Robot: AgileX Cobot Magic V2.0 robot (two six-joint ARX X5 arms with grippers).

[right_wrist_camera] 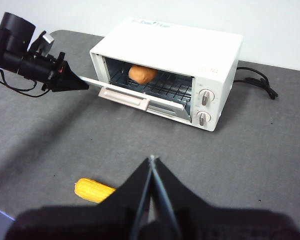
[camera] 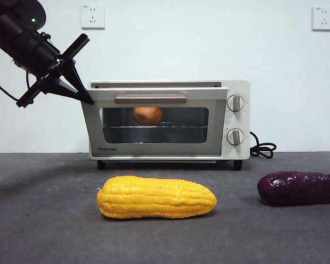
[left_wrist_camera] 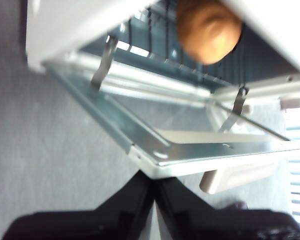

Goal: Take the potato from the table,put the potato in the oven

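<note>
Sitting on the wire rack inside the cream-white boxy TOSHIBA oven point(camera: 165, 121), your small rounded orange-brown potato point(camera: 148, 115) lies beyond the left pincer point(left_wrist_camera: 153, 181), past the door's edge. Its long axis runs roughly across the oven's width, parallel to the door opening, most clearly in the right wrist view.

Your left pincer is clenched, jaws pressed together with nothing between them, its tip right at the free edge of the partly open glass door point(left_wrist_camera: 190, 135). The front view shows the door tilted out at its top with the dark arm at its upper corner; the left wrist view alone shows the hinge arms.

Your right pincer point(right_wrist_camera: 151, 162) is also clenched and empty, high over the dark grey matte desk point(right_wrist_camera: 250, 165), well apart from the oven. A dark purple eggplant lies nearest it.
</note>
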